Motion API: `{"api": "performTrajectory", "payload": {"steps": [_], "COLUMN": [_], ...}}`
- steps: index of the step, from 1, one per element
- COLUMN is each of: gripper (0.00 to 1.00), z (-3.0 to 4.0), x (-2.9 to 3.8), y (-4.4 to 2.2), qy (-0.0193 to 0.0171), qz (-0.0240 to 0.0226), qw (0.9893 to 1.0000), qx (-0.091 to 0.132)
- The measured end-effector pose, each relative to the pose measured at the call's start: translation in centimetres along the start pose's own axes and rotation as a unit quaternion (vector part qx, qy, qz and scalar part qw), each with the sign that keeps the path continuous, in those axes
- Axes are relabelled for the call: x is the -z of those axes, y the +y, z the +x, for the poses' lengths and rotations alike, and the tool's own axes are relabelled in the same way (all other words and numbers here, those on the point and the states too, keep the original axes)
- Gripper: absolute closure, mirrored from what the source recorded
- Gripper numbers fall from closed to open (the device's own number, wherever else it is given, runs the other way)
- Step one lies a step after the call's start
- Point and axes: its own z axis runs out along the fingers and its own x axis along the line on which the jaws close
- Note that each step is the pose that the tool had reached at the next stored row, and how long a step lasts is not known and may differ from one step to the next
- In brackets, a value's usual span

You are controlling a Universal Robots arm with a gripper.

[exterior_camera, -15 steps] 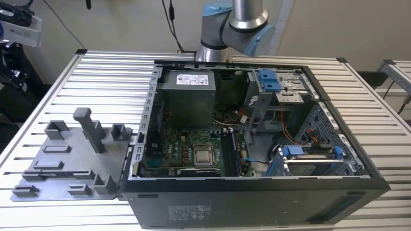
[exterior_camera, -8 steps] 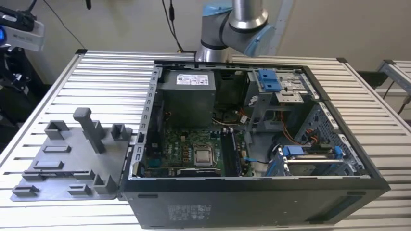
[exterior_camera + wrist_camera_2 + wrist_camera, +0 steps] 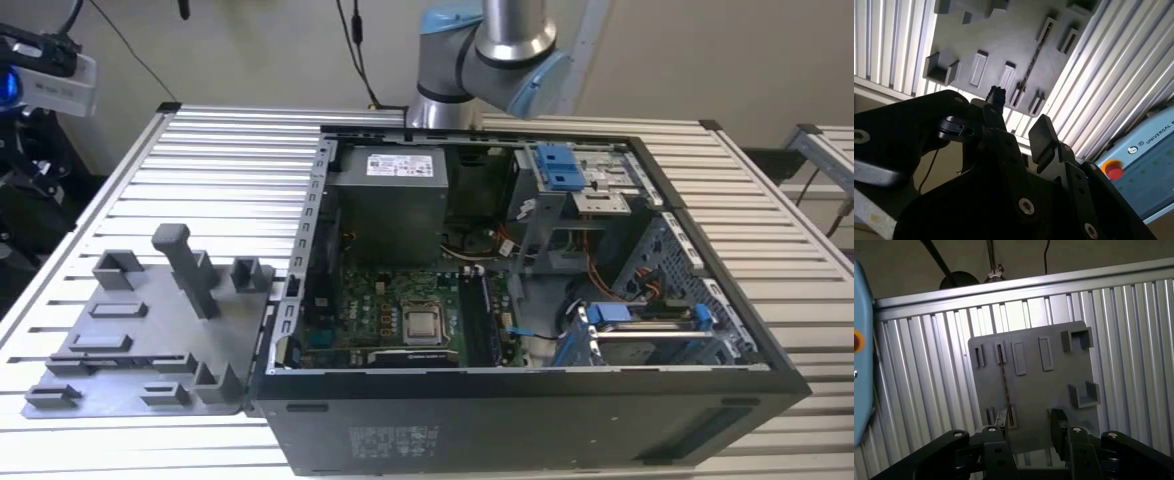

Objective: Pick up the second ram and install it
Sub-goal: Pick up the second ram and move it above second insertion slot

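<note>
The second ram [image 3: 1003,385] is a thin dark stick seen edge-on. It stands on its long edge in a grey plastic tray [image 3: 1039,385], held at each end between small raised blocks. In the second wrist view it shows as a narrow dark line [image 3: 1032,60] across the tray's face.

The gripper [image 3: 1029,417] hangs above the tray, well apart from the stick and touching nothing. Its two black fingers are partly open with nothing between them. In the first wrist view, one finger [image 3: 1000,419] lines up close to the stick's nearer end. The other finger sits off to one side, over bare tray.

The tray rests on a table [image 3: 227,170] of ribbed aluminium slats. In the exterior view the tray [image 3: 160,330] lies at that view's left. Just beside it is an open black computer case [image 3: 534,395]. Inside the case are a green motherboard [image 3: 400,300] and a grey power supply [image 3: 387,195].

A pale blue control box [image 3: 1149,165] with a red button lies past the table's edge. Beyond the table is a plain light wall with dark cables hanging down it.

The arm [image 3: 514,30] has silver and blue joints. It stands behind the case and rises out of the exterior view's top edge.
</note>
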Motion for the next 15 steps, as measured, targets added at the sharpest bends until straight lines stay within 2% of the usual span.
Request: {"api": "performTrajectory", "payload": {"steps": [15], "gripper": [0.52], "z": [0.1], "x": [-1.51], "y": [-0.06], "qy": [0.0], "qz": [0.0], "qw": [1.0], "qx": [0.0]}}
